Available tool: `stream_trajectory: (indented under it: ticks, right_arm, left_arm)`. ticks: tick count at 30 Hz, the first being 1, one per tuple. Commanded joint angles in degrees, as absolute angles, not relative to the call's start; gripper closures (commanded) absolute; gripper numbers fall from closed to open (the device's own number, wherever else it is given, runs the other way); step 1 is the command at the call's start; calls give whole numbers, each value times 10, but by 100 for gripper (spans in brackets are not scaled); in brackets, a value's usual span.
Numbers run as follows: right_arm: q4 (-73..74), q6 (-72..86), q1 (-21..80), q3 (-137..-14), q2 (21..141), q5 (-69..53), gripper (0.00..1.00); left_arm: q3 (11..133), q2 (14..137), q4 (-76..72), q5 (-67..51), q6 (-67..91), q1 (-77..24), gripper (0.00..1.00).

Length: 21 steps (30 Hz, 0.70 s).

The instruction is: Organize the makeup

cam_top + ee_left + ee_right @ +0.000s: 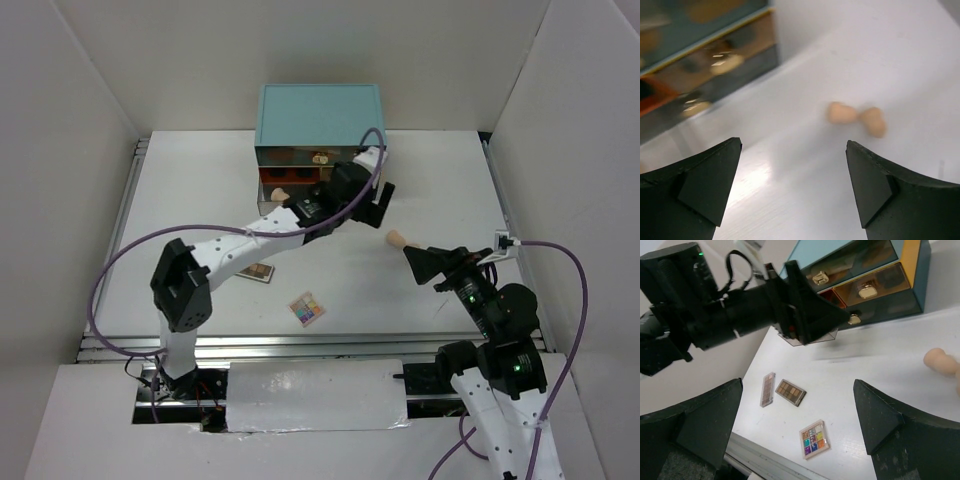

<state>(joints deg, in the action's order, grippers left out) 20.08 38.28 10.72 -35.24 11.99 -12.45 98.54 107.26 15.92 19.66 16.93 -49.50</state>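
My left gripper (377,208) is open and empty, well above the table just right of the teal chest (318,115). Its wrist view (792,185) shows two peach sponges (842,112) ahead on the table, blurred. My right gripper (412,256) is open and empty, high above the table. In its wrist view (797,430) a square multicolour palette (815,439), a brown rectangular palette (790,392) and a slim palette (768,389) lie on the table. The square palette (307,309) sits near the front edge. The tube, stick and bottle are out of view.
The chest's lower left drawer (285,190) stands pulled out with a peach sponge (279,195) at it. The chest's gold-knobbed drawers (867,287) show in the right wrist view. White walls enclose the table; a metal rail (300,345) runs along its front.
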Motion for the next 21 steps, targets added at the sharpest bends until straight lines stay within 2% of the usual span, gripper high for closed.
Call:
stream_trajectory:
  ticks: [1,11,21]
  right_arm:
    - [222,381,105,-376,107,-98,0]
    - [250,358,105,-393,94,-91,0]
    - [238,362,105,-388,88,-109,0]
  left_arm:
    - [1022,1153,137,151,207,-501,1]
    - [1146,1295,122,88,185,-513,1]
    - [1190,1374,119,91,200,-513,2]
